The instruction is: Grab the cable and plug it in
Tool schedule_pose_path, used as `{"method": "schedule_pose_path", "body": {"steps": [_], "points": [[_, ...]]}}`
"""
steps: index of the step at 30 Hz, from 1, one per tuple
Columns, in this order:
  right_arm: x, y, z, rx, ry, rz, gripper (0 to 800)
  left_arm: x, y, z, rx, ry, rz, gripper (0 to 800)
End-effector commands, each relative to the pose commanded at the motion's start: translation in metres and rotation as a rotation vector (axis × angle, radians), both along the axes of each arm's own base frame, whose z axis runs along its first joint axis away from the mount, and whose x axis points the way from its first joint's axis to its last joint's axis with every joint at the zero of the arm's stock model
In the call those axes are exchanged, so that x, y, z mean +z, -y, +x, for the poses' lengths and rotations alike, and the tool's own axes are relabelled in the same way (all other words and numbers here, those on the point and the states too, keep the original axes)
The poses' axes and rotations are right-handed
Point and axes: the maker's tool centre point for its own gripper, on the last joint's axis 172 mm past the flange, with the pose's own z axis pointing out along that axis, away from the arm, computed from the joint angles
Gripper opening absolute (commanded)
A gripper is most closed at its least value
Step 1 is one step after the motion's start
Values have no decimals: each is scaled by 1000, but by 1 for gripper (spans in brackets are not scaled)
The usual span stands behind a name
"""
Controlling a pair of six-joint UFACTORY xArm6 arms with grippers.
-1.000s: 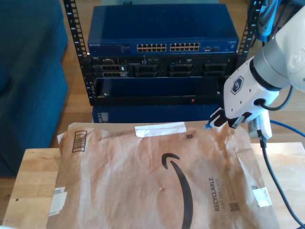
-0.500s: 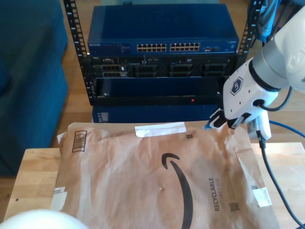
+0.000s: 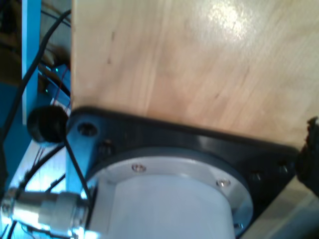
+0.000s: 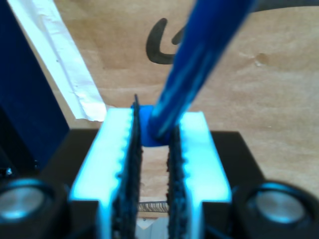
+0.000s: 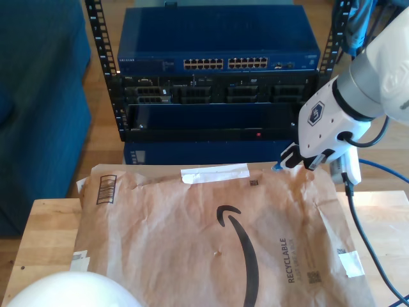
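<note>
**Blue cable held at the rack's doorstep**

The second pincer [image 5: 295, 160] is clenched on the cable [image 4: 192, 64] just behind its plug, above the paper mailer's [image 5: 211, 236] far edge. Light and limp, the cord likely needs holding at the stiff boot. The switch [image 5: 217, 48] waits beyond. The first pincer is open.

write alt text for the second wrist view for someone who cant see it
My second gripper is shut on a thin bright-blue cable, its white ribbed fingers pinching the blue end. Below lies a brown paper mailer with a black printed curve and white tape strip.
</note>
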Motion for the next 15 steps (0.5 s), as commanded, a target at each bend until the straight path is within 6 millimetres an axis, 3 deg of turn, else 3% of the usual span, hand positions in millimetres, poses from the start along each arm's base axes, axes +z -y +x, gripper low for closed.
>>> {"method": "schedule_pose_path", "body": {"steps": [3,8,12,15], "points": [[0,1,4,-7,12,-1,0,-19,14,3,-28,20,-30,800],[-5,3,3,-15,18,-4,0,-37,15,4,-34,21,1,800],[3,4,10,-22,42,0,0,-39,13,4,-33,21,10,800],[9,8,26,-49,108,-3,0,-39,13,4,-32,21,8,800]]}}
